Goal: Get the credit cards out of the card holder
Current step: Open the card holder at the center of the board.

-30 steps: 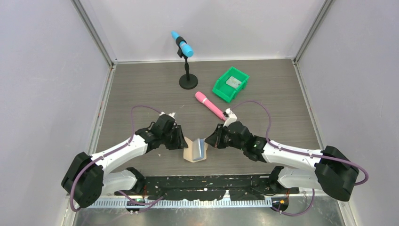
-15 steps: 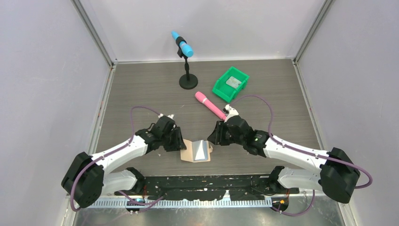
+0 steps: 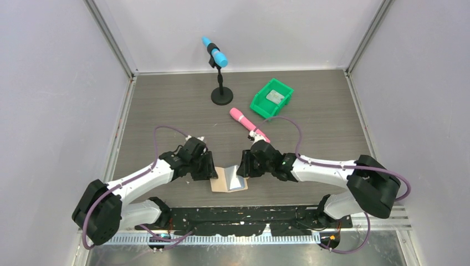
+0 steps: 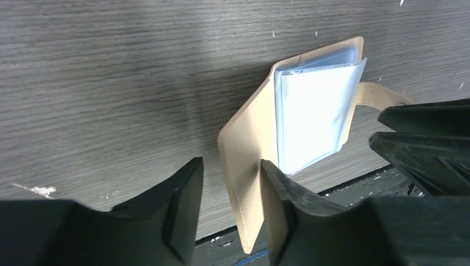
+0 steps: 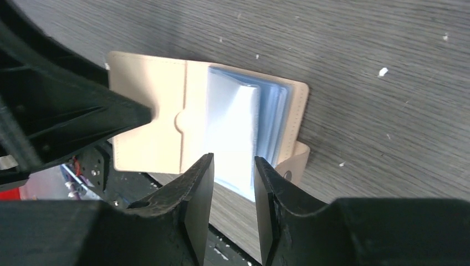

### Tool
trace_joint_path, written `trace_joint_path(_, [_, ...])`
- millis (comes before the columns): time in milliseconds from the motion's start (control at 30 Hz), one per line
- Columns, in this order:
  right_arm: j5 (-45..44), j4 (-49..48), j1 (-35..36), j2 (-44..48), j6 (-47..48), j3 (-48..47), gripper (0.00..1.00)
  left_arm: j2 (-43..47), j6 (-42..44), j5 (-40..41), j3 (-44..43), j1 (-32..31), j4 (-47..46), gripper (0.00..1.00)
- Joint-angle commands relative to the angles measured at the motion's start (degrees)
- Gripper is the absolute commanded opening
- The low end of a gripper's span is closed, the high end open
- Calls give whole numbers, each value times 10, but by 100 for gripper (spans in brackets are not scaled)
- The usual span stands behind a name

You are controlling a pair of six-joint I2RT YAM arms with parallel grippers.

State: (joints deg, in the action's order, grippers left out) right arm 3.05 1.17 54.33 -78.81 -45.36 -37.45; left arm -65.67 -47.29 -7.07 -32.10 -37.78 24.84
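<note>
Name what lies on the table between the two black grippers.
The open tan card holder, its clear plastic sleeves showing, lies between the left gripper and the right gripper, as the top view shows.

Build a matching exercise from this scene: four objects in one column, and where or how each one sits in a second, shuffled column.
Objects
1. card holder
2. green bin
3. pink stick
4. blue microphone

Places or states
A. upright on a black stand, far side of the table
B. lying open, clear sleeves showing
C. lying flat just in front of the bin
D. holds a small grey item

Pairs: 1-B, 2-D, 3-C, 4-A
</note>
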Motion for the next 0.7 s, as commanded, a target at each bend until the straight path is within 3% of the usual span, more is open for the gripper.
trace_joint_path(0, [-15, -4, -1, -22, 18, -19, 41, 19, 32, 14, -47, 1, 52, 51])
trace_joint_path(67, [-9, -3, -2, -37, 21, -20, 41, 17, 51, 21, -67, 6, 76, 58])
trace_joint_path(267, [5, -29, -2, -58, 15, -15, 39, 34, 55, -15, -118, 15, 118, 57])
trace_joint_path(500, [-5, -26, -1, -58, 12, -12, 37, 70, 11, -163, -130, 11, 21, 49])
trace_joint_path(667, [-9, -27, 1, -55, 8, -8, 36, 50, -12, -211, -122, -2, -49, 47])
